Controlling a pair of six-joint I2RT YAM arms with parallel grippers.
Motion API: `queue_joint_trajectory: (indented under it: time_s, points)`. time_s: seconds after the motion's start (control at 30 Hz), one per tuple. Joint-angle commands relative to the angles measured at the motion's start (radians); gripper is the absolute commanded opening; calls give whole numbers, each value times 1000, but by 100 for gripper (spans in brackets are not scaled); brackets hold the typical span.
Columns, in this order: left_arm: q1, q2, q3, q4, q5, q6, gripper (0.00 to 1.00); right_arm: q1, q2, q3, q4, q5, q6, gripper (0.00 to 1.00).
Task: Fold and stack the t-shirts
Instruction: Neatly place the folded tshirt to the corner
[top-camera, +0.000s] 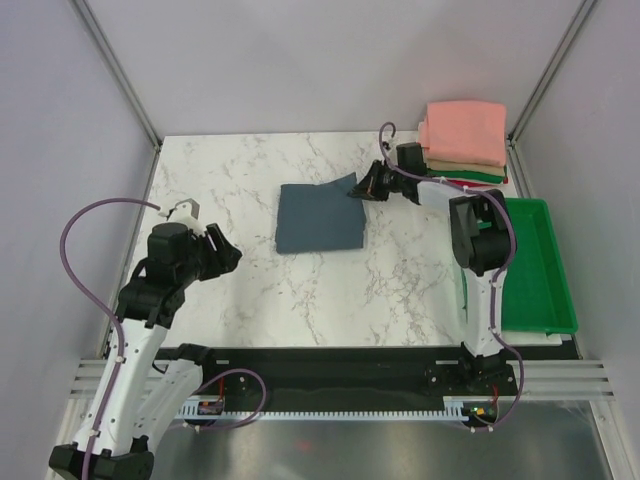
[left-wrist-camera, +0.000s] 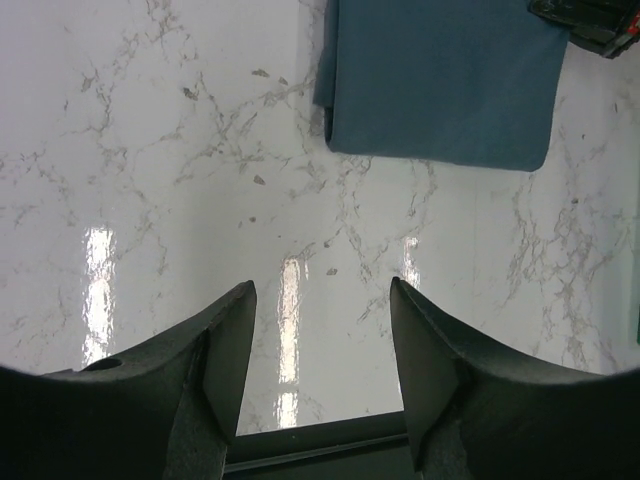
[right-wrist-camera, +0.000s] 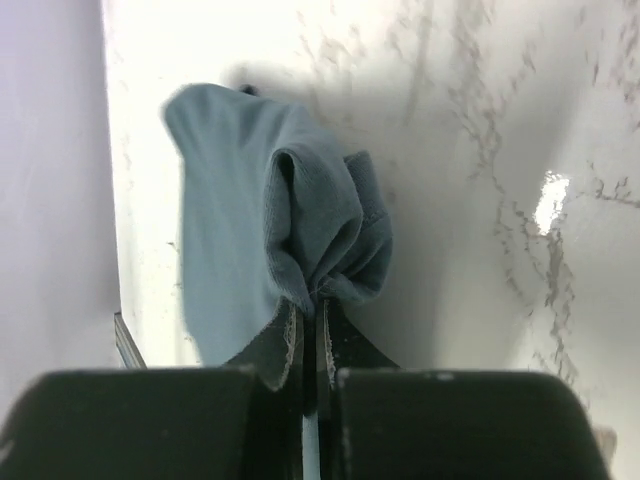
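blue-grey shirt (top-camera: 320, 218) is clamped by its corner in the right gripper (top-camera: 362, 190), likely for carrying to the stack (top-camera: 462, 140); left gripper (left-wrist-camera: 320, 290) hangs wide, empty.

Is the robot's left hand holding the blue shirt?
No, the left gripper is open above the marble table, and the blue-grey shirt lies apart, well ahead of it.
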Motion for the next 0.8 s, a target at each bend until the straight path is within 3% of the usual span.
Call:
queue_joint_trajectory:
  time_s: [0.0,0.3,0.5,0.63,0.77]
  points:
    - [-7,-24,-8,21,-56,-19,64,-50,-189,102,-133,5,-85,0]
    - [-6,-15,-5,20,-65,-11,62,-165,-313,269,-297,-25,-145,0]
    - [-6,-16,-3,20,-67,-10,62,-205,-253,580,-578,40,-301,0]
    - [-6,-18,-5,20,-67,-10,62,-240,-230,766,-652,50,-334,0]
    - [-6,-15,-5,20,-67,-8,62,-294,-224,844,-657,41,-311,0]
